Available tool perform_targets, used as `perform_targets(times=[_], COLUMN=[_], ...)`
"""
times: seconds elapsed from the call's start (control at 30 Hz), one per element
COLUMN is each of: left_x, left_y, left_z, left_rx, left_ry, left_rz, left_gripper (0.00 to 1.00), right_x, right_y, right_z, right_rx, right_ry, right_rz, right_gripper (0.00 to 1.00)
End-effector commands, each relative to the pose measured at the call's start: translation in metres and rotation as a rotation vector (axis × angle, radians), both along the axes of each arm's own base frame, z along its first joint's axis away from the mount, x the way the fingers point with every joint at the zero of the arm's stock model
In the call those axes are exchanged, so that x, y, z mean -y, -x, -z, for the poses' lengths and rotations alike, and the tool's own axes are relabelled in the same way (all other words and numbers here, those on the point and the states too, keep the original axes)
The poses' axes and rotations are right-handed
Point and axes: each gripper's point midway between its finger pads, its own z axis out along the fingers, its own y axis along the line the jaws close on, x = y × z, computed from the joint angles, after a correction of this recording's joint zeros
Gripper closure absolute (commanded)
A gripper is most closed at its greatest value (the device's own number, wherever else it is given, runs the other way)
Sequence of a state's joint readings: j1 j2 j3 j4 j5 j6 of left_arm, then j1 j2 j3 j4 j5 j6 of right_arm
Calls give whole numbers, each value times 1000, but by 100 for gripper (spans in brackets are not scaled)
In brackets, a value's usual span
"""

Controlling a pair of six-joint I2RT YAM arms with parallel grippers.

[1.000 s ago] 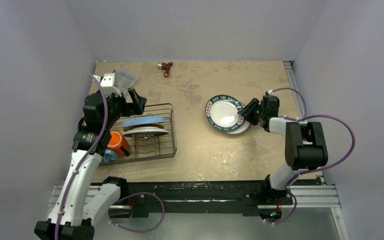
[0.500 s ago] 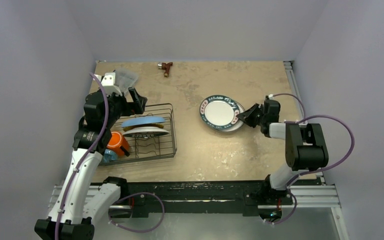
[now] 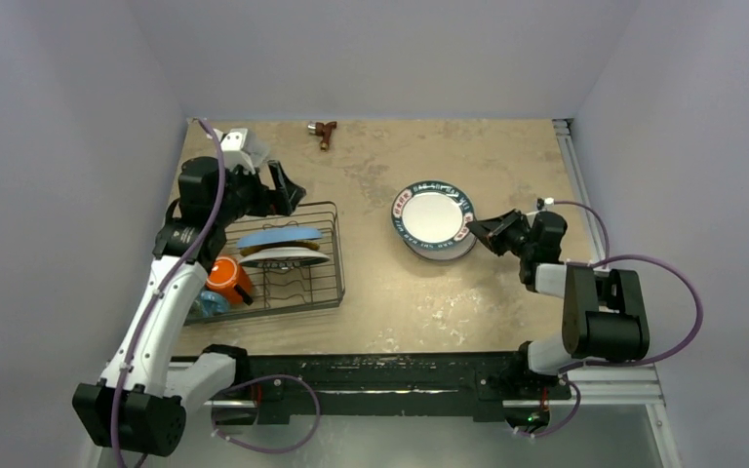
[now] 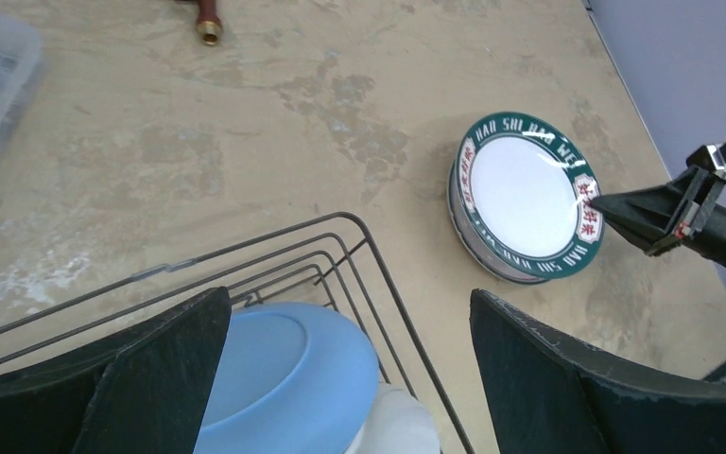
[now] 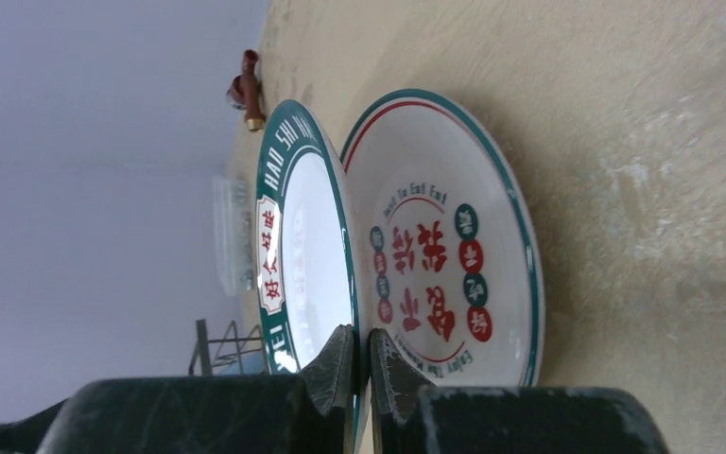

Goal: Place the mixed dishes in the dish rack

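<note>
Right gripper (image 5: 358, 348) pinches tilted green-rimmed white plate (image 5: 308, 248).

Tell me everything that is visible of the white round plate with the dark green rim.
The white round plate with the dark green rim looks like glossy ceramic; the rim carries white letters and red characters. It is tilted over a white dish with red characters, right of the black wire rack. The right tool pinches its edge.

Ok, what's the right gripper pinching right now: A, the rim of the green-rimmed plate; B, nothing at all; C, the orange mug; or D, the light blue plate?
A: the right wrist view shows the right gripper shut on the tilted-up rim of the green-rimmed plate.
</note>
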State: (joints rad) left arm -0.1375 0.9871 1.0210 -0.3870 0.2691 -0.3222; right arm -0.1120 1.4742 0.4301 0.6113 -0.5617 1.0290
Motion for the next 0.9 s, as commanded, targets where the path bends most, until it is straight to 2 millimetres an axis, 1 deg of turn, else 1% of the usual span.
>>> perform_targets(times=[0.0,0.17,0.23,0.3,0.37,0.47,0.6,0.67,0.77,0.87], left_x=[30,51,58,66,72,81,97,100,104,109], left_y=[2,1,0,1,2,3,8,9,11,14], left_z=[-9,-1,3,4,5,6,3,2,1,3], left_rx=[-31,-111,-148,-171,-190,-222,-253,-255,-255,-270], left_ry=[77,145,177,211,251,308,412,432,434,438], left_rz=[179,297,332,374,407,456,555,576,592,613], left_gripper=[4,5,6,7,7,7,7,7,7,8], right_x=[-14,-17,-20,-23,-29,-46,-83,-100,-118,-131], right_y=[-5,-4,-4,-2,0,3,12,16,22,28], right_z=[-55,-76,-87,-102,-115,-137,-165,-177,-191,-202], right_rx=[181,227,246,273,290,324,370,391,415,434], right_ry=[-132,-181,-188,-185,-177,-166,-176,-188,-209,-225], right_rz=[-58,-74,-87,-98,-113,-145,-212,-245,-287,-319], right_gripper=[100,100,100,100,100,100,100,100,100,100])
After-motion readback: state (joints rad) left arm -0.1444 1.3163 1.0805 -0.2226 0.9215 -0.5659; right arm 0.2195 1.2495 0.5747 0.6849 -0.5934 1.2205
